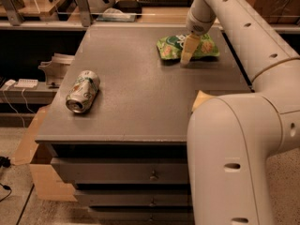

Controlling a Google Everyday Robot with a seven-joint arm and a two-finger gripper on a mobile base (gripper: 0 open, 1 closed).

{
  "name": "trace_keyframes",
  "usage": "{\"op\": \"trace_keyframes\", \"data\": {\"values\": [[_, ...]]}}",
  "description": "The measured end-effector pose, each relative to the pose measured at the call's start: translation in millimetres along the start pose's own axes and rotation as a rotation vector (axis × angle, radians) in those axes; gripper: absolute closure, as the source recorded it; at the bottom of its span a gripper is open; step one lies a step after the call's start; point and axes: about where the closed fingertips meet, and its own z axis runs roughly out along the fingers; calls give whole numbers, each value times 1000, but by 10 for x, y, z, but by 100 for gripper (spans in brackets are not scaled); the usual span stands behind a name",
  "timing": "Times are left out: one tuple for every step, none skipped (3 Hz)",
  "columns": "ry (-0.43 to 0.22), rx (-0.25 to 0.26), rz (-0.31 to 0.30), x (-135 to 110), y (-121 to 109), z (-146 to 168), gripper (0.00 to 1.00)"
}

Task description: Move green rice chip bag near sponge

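Observation:
The green rice chip bag [206, 46] lies flat at the far right of the grey table [136, 78]. My gripper [187, 51] slants down from the arm and sits over the middle of the bag, its yellowish tip down at the bag's front edge. The sponge [200, 98] is pale yellow and lies near the table's right front. Only one corner of it shows, and the rest is hidden behind my arm's large white link [234, 158].
A dented green-and-silver drink can [83, 91] lies on its side at the table's left. Drawers [122, 170] are below the table front. A cardboard box [35, 168] stands at the lower left. Shelving and clutter run along the back.

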Motion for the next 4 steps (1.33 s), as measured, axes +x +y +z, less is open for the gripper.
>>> {"op": "trace_keyframes", "data": {"values": [[-9,-24,7,-11,35,145,18],[-16,-35,19,17,46,174,41],[-16,-36,19,10,35,148,65],[-38,-57,22,19,88,149,87]]}}
